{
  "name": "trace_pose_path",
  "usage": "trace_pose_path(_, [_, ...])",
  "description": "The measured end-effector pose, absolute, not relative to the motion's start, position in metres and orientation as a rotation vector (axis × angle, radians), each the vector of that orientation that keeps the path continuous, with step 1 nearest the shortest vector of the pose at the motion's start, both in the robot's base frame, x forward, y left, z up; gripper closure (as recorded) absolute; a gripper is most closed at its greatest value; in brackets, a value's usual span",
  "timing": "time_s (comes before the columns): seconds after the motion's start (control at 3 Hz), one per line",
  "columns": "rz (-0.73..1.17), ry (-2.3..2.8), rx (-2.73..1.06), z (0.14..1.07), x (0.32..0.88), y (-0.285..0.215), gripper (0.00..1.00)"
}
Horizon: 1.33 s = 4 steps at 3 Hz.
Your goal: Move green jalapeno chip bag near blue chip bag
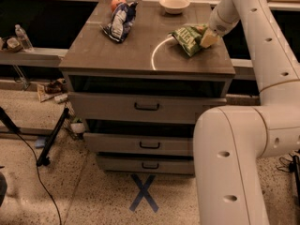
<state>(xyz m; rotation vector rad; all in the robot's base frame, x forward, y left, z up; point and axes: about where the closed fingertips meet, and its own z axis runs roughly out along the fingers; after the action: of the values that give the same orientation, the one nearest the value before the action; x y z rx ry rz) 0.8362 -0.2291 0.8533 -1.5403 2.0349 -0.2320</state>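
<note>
Fingers of the robot's gripper point(209, 37) are closing around the right end of the glossy light green jalapeno chip bag point(188, 36), though the pinch itself is partly hidden behind the pale fingertip. The bag stretches away to the left of the fingers, its long axis running roughly left to right across the grey-brown wooden surface point(108, 55) of the drawer cabinet. Its far end lies over or just above a thin white arc point(157, 53) marked on the surface; whether the bag is lifted clear I cannot tell. The glossy dark blue chip bag with a white panel point(120, 21) lies well apart from the fingers, to their left and a little farther back, its long axis running front to back. The coming move, as I judge it, is a lift and carry mostly straight away, with the green bag hanging to the left of the fingers, so its free end would stay clear of the blue bag. A shallow cream ceramic bowl point(174, 4) stands behind and left of the fingers, near that path, and a round orange-red fruit point(116, 3) sits just behind the blue bag.
</note>
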Motion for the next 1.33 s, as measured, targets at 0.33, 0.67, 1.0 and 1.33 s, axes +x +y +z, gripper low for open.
trace_pose_path(0.33, [-0.156,2.030,-1.455,0.855,0.833,-0.236,0.85])
trace_pose_path(0.67, [-0.050,2.000,-1.262,0.880,0.835,-0.241,1.00])
trace_pose_path(1.0, [0.023,1.935,-1.060,0.931,0.849,-0.221,1.00])
trace_pose_path(1.33, [0.072,1.903,-0.956,0.958,0.864,-0.188,1.00])
